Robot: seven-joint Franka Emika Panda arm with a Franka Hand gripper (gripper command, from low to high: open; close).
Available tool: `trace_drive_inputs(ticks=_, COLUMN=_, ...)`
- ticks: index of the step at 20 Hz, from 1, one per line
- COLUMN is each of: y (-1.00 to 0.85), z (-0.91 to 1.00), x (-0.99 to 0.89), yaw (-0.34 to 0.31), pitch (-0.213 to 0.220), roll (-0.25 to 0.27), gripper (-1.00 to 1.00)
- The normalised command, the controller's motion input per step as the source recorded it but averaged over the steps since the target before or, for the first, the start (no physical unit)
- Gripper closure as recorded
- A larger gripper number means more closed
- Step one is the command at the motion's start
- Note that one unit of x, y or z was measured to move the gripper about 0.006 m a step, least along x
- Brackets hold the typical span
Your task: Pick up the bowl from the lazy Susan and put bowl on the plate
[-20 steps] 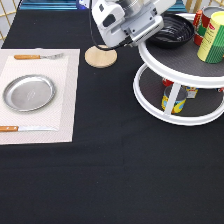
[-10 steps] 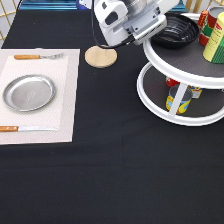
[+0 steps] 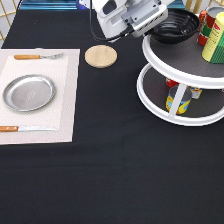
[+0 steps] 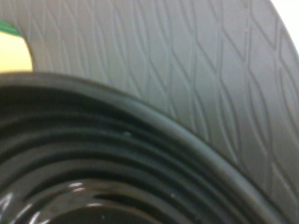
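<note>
Exterior view: the gripper (image 3: 159, 29) is at the black bowl's (image 3: 176, 24) rim on the lazy Susan's (image 3: 165, 55) top tier. Its body hides the jaws, so I cannot tell their state. The metal plate (image 3: 29, 92) lies bare.

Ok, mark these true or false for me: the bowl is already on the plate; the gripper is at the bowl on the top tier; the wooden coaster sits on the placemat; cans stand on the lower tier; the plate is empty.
1. The bowl is already on the plate. False: it is on the top tier of the lazy Susan.
2. The gripper is at the bowl's rim on the top tier. True.
3. The wooden coaster sits on the placemat. False: it lies on the black tablecloth, to the exterior view's right of the placemat.
4. Cans stand on the lower tier. True.
5. The plate is empty. True.
</note>
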Motion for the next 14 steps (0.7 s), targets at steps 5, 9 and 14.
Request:
trace_drive_inputs(ticks=5, y=-0.83, z=0.48, x=0.28, yaw=-0.05, pitch=-0.067, roll=-0.004, gripper=1.0)
trace_drive_inputs(ticks=9, y=-0.9, z=0.25, x=0.19, yaw=-0.044, pitch=-0.016, roll=0.0, gripper=1.0)
trace_drive_inputs(ticks=14, y=-0.99, z=0.0, x=0.19, yaw=-0.004, pitch=-0.113, roll=-0.025, gripper=1.0)
